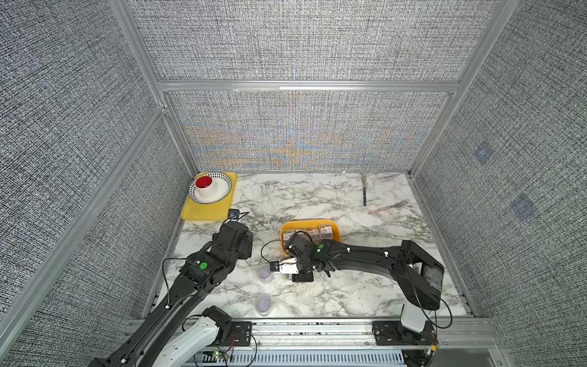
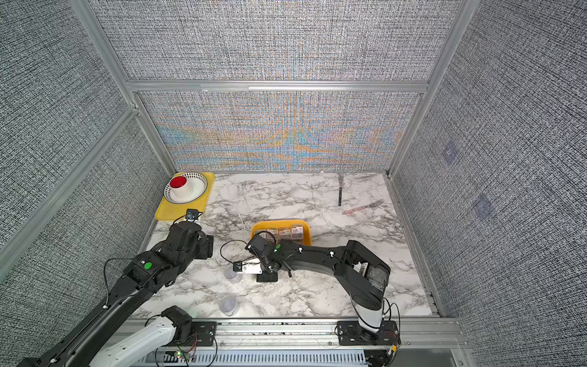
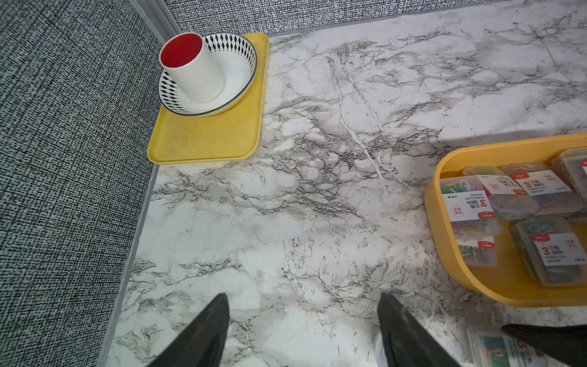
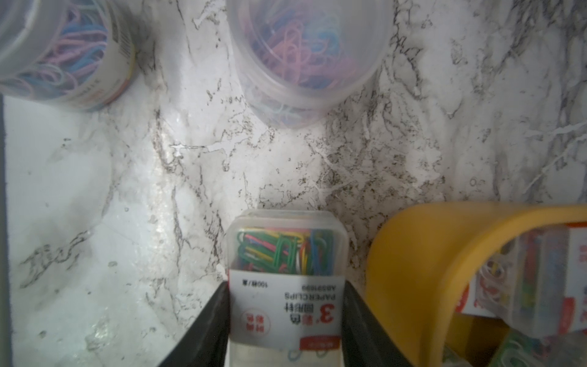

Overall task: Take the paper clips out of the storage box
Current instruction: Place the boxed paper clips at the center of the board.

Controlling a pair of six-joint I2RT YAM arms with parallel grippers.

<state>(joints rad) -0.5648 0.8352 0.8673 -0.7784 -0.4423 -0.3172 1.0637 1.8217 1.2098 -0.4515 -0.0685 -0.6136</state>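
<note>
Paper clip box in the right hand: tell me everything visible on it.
The paper clip box is a small rectangular clear plastic case with rounded corners, packed with multicoloured clips. A white-and-red label reading PAPER CLIPS wraps its middle. The right hand is shut on it, black fingers pressing both long sides. It is outside the storage box, just beside its wall, over the marble tabletop; whether it rests on it is unclear.

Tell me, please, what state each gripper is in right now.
Left gripper: open, holding nothing.
Right gripper: shut on a rectangular box of paper clips.
</note>
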